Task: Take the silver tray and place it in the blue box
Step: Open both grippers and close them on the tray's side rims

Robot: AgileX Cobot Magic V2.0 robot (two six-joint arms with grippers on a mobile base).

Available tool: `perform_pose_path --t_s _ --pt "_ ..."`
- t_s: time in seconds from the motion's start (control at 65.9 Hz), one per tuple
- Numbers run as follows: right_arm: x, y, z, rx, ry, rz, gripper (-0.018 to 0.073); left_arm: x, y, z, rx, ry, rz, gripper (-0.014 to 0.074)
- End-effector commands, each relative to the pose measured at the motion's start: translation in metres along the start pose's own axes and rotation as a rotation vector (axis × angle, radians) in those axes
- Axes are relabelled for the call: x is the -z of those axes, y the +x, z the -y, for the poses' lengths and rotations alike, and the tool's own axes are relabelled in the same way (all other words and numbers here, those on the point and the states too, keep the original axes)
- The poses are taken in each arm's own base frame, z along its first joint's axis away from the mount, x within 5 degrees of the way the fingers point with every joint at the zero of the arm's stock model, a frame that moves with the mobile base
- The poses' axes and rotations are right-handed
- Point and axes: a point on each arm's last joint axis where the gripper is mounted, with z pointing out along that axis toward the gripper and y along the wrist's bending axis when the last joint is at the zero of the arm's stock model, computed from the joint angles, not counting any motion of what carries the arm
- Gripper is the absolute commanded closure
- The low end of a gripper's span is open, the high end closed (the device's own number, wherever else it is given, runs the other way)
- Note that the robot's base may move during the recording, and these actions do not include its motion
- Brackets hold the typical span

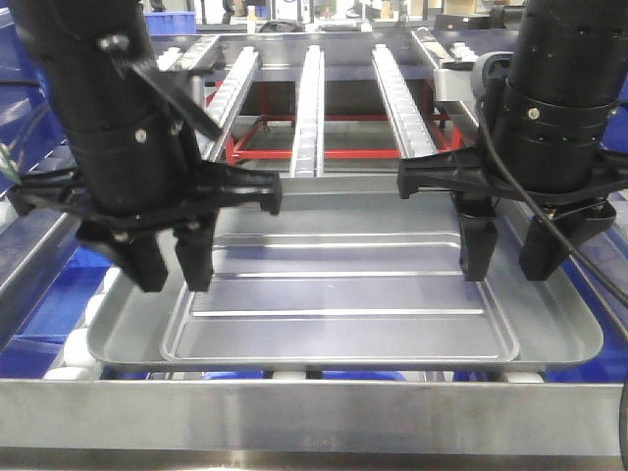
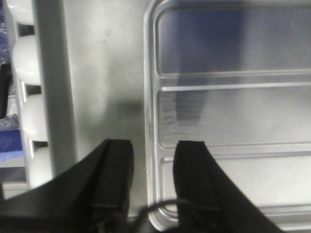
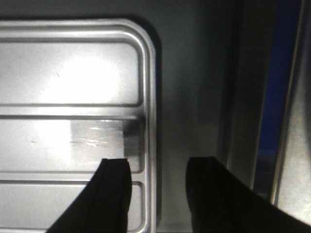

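Resting on white rollers (image 2: 23, 73) lies the silver tray (image 1: 343, 294).

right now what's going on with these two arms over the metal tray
Two arms hang over the silver tray, which lies flat on a roller conveyor. The left gripper is low over its left end, the right gripper over its right end, both with jaws open. Neither has closed on the tray, so nothing is lifted yet.
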Motion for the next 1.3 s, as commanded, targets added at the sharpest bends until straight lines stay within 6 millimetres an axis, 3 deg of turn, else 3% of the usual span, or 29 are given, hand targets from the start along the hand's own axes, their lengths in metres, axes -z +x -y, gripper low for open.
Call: perform_pose_path --t_s 0.0,0.561,1.289 --pt "0.019 -0.011 -0.002 -0.009 -0.044 0.082 0.0157 0.016 -0.012 0.003 0.010 0.043 0.074 0.0415" --pt "0.013 -0.015 -0.006 -0.008 -0.078 0.118 0.0157 0.014 -0.024 -0.009 0.065 0.059 0.112 0.0416" --pt "0.000 -0.014 -0.006 0.014 -0.049 0.094 0.0157 0.011 -0.019 -0.001 0.046 0.070 0.101 0.0417"
